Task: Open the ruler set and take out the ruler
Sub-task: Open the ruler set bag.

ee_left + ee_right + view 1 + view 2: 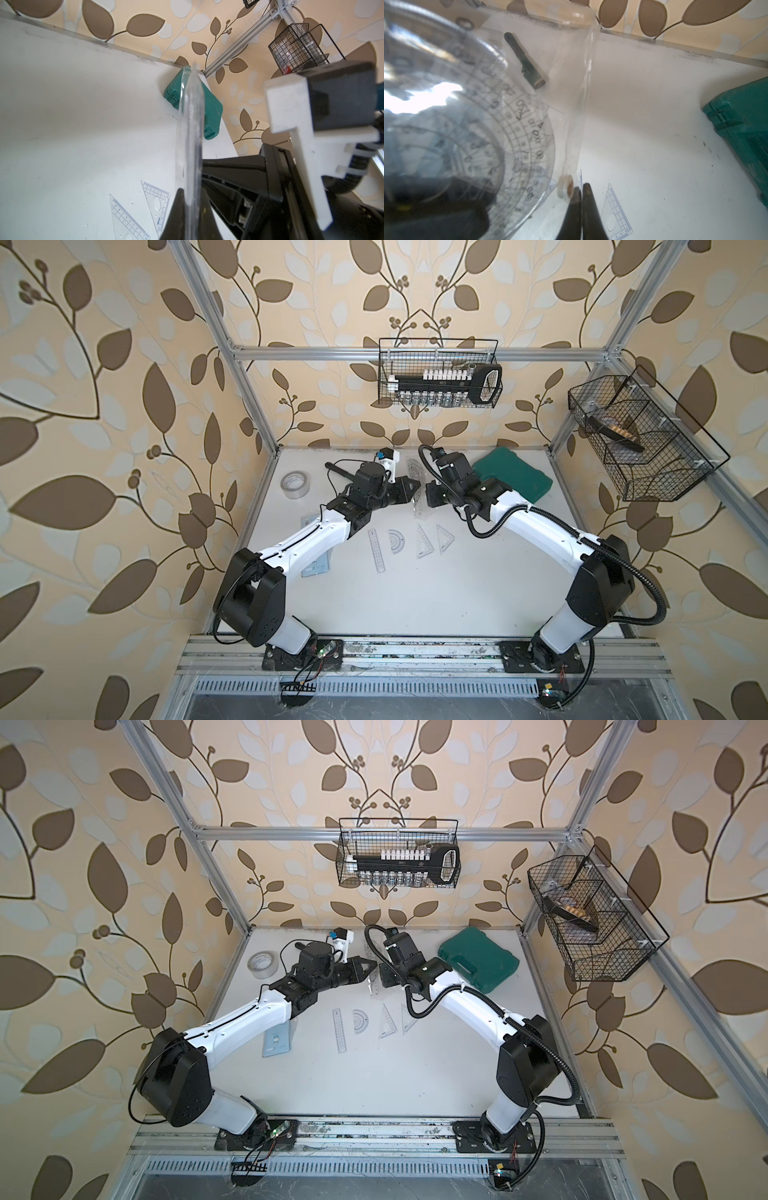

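left wrist view has the left tool (pixel 191 194) clamped narrow on the clear ruler set (pixel 190 124), whose edge runs straight out ahead of its fingers toward the green case (pixel 214 112). in a top view the ruler set (pixel 374 988) hangs between the two arms, above the far middle of the tabletop (pixel 415 1073). the left arm comes at it from the left, the right arm from the right, each equally near. its long axis looks to run from the far wall toward the robot's base, though the clear film makes that hard to fix. right wrist view shows the right tool (pixel 581 188) closed thin just beside the white snap button (pixel 565 189), seemingly pinching the flap's edge. a protractor (pixel 517 124) shows through the film beyond it; no straight ruler can be made out inside. judged from this, the flap lies on the right tool's side, so peeling it rightward while the left tool anchors the body is what the next move turns on.
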You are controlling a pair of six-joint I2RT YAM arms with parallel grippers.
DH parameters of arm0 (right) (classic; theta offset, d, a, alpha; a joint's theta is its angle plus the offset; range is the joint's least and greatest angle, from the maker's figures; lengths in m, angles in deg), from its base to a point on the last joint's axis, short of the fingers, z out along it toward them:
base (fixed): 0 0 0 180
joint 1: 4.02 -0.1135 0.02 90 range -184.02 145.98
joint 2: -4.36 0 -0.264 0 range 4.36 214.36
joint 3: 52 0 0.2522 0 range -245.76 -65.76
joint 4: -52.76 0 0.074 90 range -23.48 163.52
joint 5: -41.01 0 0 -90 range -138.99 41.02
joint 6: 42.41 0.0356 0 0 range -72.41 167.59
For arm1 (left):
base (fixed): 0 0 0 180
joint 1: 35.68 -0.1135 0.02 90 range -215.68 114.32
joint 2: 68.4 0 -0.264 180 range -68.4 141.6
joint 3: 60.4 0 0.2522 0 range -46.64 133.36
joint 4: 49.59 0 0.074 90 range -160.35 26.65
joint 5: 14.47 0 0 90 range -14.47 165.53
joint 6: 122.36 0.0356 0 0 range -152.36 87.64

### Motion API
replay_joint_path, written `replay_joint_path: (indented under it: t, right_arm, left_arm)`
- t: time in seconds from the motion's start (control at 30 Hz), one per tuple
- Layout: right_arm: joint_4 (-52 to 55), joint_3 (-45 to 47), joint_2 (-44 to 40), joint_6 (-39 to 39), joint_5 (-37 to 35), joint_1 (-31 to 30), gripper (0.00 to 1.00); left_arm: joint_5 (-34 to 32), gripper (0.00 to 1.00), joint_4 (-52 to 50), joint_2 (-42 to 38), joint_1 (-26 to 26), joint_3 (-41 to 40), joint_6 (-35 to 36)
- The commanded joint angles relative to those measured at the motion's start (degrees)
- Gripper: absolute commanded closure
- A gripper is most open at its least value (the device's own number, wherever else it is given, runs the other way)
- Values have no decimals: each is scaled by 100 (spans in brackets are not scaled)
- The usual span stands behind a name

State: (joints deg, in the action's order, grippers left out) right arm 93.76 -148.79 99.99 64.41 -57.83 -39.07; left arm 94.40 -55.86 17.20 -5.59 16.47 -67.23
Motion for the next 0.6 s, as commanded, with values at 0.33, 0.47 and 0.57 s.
replay_joint_path:
  t: [0.33, 0.47, 0.57]
  right_arm:
    - [-680, 755, -799, 153, 1627, 827, 100]
    - [-1072, 1013, -888, 312, 2420, 1065, 100]
    - [-1165, 1055, -873, 331, 2679, 1114, 100]
  left_arm:
    - [-267, 100, -37, -456, 57, -33, 192]
    - [-213, 100, 73, -491, 29, -99, 148]
    - [-107, 100, 214, -516, -3, -154, 107]
